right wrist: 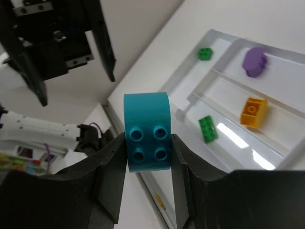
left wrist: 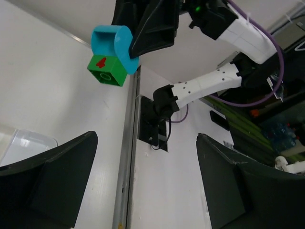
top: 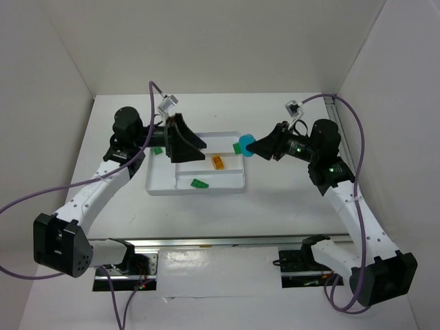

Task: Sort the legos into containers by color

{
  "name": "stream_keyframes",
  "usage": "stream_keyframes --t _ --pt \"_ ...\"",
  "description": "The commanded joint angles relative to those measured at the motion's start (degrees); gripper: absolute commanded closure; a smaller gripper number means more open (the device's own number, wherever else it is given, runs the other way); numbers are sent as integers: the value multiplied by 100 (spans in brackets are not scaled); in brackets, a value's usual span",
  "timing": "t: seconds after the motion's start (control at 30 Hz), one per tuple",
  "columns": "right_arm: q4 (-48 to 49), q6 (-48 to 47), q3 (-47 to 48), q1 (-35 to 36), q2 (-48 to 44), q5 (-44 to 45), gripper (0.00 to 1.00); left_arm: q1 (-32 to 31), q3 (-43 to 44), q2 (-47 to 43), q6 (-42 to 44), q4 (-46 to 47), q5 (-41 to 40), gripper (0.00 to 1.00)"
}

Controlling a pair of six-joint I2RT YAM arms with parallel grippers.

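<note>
My right gripper [top: 256,146] is shut on the cyan brick [right wrist: 147,129] and holds it in the air by the white tray's [top: 230,188] right end. A green brick [left wrist: 107,71] sits against the cyan one [left wrist: 112,42] on its left side. My left gripper [top: 199,151] is open and empty above the tray's left part, its fingers [left wrist: 47,181] wide apart. In the tray lie a yellow-orange brick [right wrist: 252,112] in the middle section and a green brick [right wrist: 208,129] in the front section. A small green brick [right wrist: 206,53] lies at the tray's left edge.
A purple piece [right wrist: 254,61] lies in the tray's back section, hidden under my left gripper in the top view. White walls close in the table at the back and both sides. A metal rail [top: 227,240] runs along the near edge.
</note>
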Motion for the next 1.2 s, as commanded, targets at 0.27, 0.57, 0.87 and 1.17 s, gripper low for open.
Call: stream_keyframes --t 0.27,0.57,0.87,1.17 --pt "1164 606 330 419 -107 -950 72 -360 754 640 -73 325 390 0" --pt "662 -115 726 1245 218 -422 71 -572 1344 692 984 -1155 72 6" --pt "969 -54 797 1360 535 -352 71 -572 1090 491 1301 -1455 143 16" --pt "1031 -1 744 1360 587 -352 71 -572 992 297 1380 -1437 196 42"
